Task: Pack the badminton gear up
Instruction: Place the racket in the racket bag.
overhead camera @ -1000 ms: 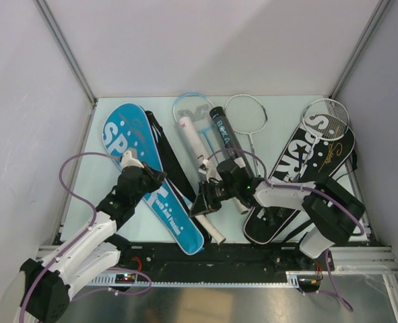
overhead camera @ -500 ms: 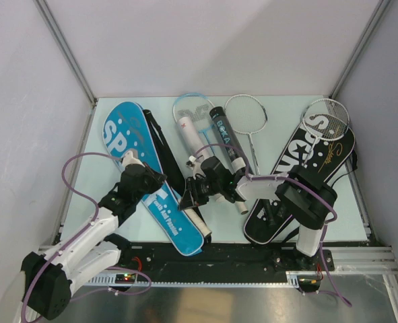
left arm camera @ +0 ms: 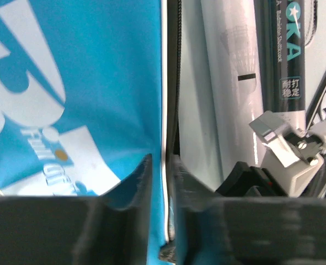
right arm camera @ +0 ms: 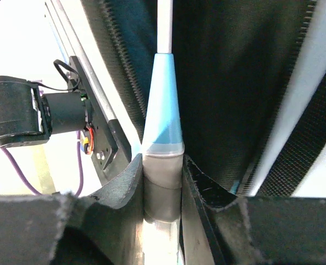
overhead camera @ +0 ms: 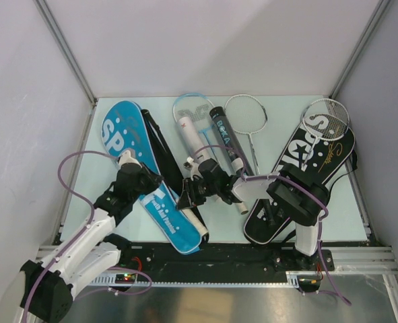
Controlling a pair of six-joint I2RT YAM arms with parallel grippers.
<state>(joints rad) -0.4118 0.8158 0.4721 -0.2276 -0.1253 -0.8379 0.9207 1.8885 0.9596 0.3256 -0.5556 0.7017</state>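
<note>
We are looking down at the table (overhead camera: 91, 185); the blue cover (overhead camera: 121, 131) (left arm camera: 96, 83) is lying on its left side. Its long way is running from far left to near middle; its wide round end is pointing far and its thin end is pointing near.

The left gripper (overhead camera: 157, 180) (left arm camera: 161, 165) is sitting at the right edge of this cover, about halfway along; its jaws are standing almost together with only a thin gap, and the cover's white edge is running through that gap; we cannot tell if they are pressing on it.

The right gripper (overhead camera: 185, 195) (right arm camera: 163, 160) is reaching in from the right, just beside that edge; its jaws are pinching the handle of the light-blue racket (overhead camera: 197, 221) (right arm camera: 163, 105). The handle end is pointing near and a bit right; the thin stick is pointing away between dark, netted sides; we cannot tell where its head is lying.

The white tube (overhead camera: 193, 140) (left arm camera: 229, 83) and the black tube (overhead camera: 224, 131) (left arm camera: 284, 49) are lying side by side in the middle, both running far to near and leaning right at the near end.

The black cover (overhead camera: 300, 155) is lying on the right, its wide end pointing far right; one silver racket (overhead camera: 326, 116) is resting on that end, and another silver racket (overhead camera: 246, 113) is lying near the far edge.
</note>
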